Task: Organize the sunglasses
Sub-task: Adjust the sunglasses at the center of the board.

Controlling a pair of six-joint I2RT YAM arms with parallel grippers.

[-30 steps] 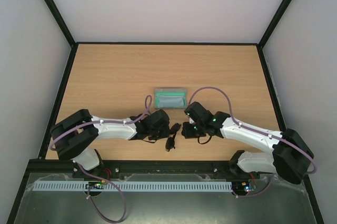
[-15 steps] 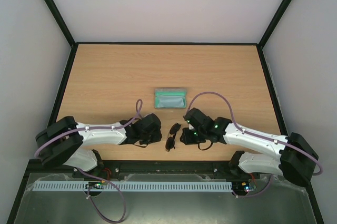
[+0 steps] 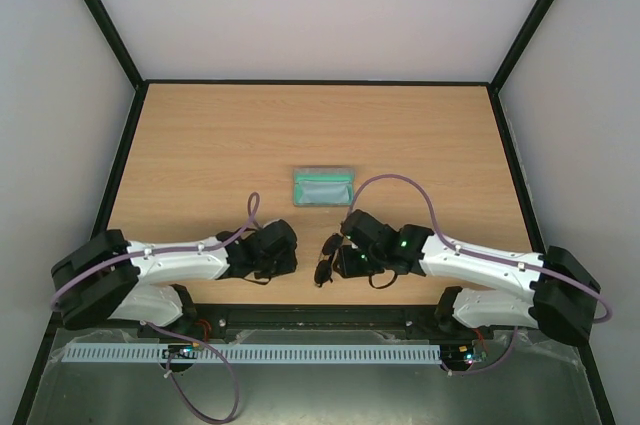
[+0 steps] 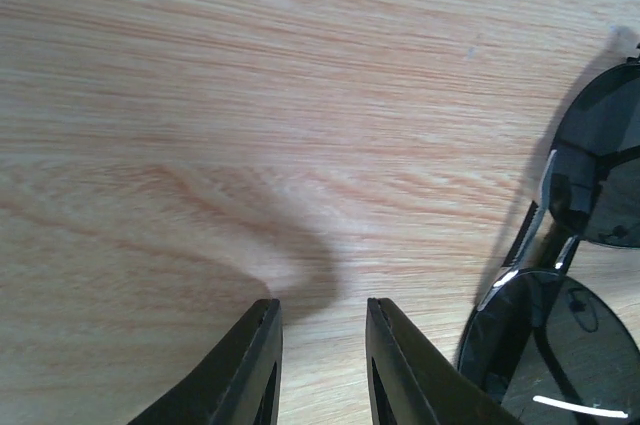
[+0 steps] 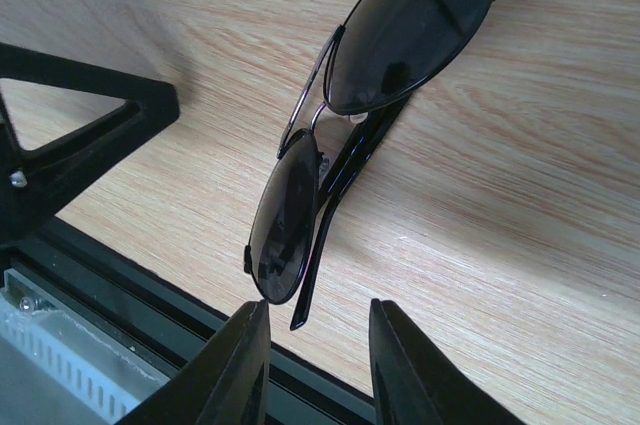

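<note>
Sunglasses (image 3: 327, 257) lie on the table (image 3: 200, 145), near side of the case (image 3: 323, 187), position unchanged. My left gripper (image 4: 320, 310) has withdrawn leftward; fingers slightly parted, empty. Right gripper (image 5: 315, 310) has edged closer; parted, empty.

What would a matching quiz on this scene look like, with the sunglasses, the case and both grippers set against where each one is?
Things:
1. sunglasses
2. case
3. left gripper
4. right gripper

Places:
A. farthest back, apart from the rest
B. open and empty, left of the sunglasses
C. between the two grippers
D. right of the sunglasses, a temple tip just ahead of it

Pairs: 1-C, 2-A, 3-B, 4-D.
</note>
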